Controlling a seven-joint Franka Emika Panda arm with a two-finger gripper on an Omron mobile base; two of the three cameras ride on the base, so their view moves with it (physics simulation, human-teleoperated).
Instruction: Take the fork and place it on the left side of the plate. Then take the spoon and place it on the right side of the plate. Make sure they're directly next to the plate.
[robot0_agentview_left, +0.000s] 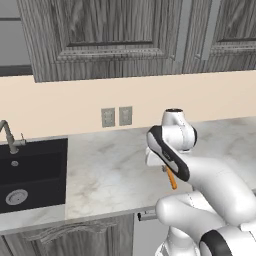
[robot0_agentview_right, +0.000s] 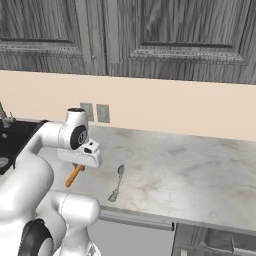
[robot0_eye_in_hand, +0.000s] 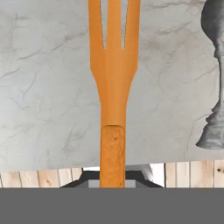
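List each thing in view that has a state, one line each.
Fork: held by its handle in the gripper, lifted off the counter.
Spoon: lying flat on the counter, untouched.
Gripper: jaws shut on the fork.
Faucet: no water running.
Cabinet doors: shut.

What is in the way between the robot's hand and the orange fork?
Nothing. The gripper is already shut on the fork, holding it above the marble counter. The spoon lies off to the side on the counter, apart from the fork.
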